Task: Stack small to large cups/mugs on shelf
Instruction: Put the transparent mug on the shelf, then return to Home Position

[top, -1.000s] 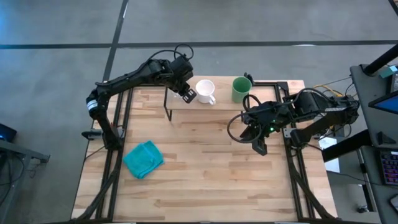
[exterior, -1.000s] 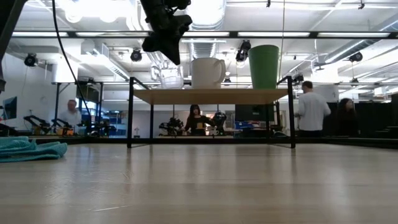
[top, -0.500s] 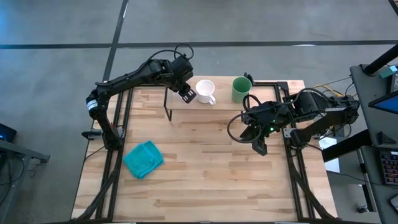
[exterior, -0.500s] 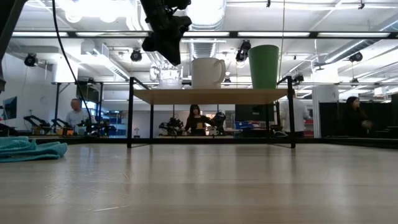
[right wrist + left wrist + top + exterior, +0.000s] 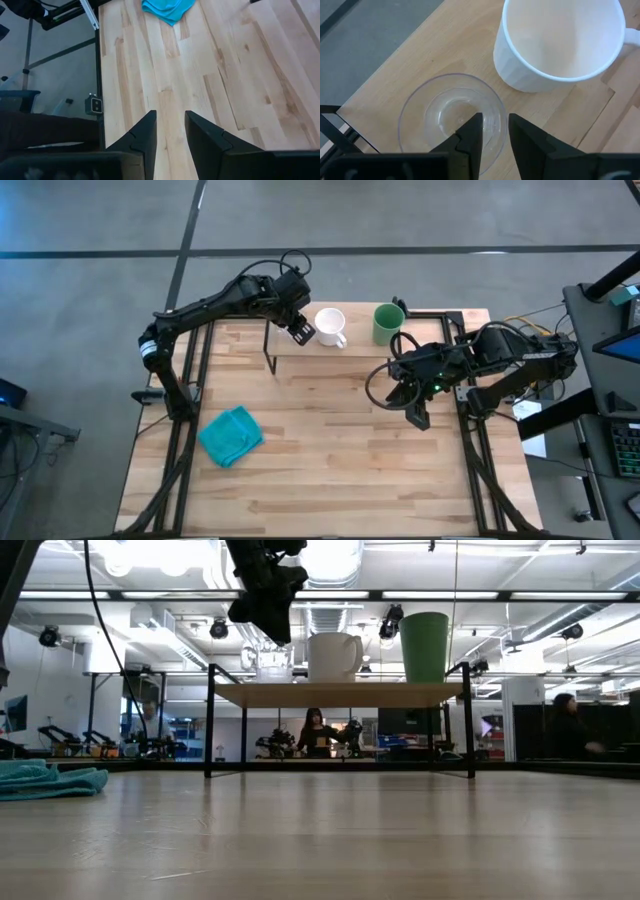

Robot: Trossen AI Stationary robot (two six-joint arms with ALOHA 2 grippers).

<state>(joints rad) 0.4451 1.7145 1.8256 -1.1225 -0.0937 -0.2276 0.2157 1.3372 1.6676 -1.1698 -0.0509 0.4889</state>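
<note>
On the shelf (image 5: 340,694), left gripper (image 5: 493,131), fingers narrow over the glass cup (image 5: 451,120) beside the white mug (image 5: 560,40), should lift straight clear.

- Overhead lighting even and bright; worktop (image 5: 330,450) pale, shadows soft and faint.
- Low view: ceiling lights (image 5: 150,552) blown out to white glare; left gripper (image 5: 262,595) a black silhouette against them.
- Near worktop boards blurred in low view.
- Left wrist: fingers (image 5: 470,142) soft-edged, glass cup (image 5: 451,116) sharper.

Three cups/mugs (image 5: 331,327), one shelf (image 5: 340,694), one teal cloth (image 5: 231,435).
</note>
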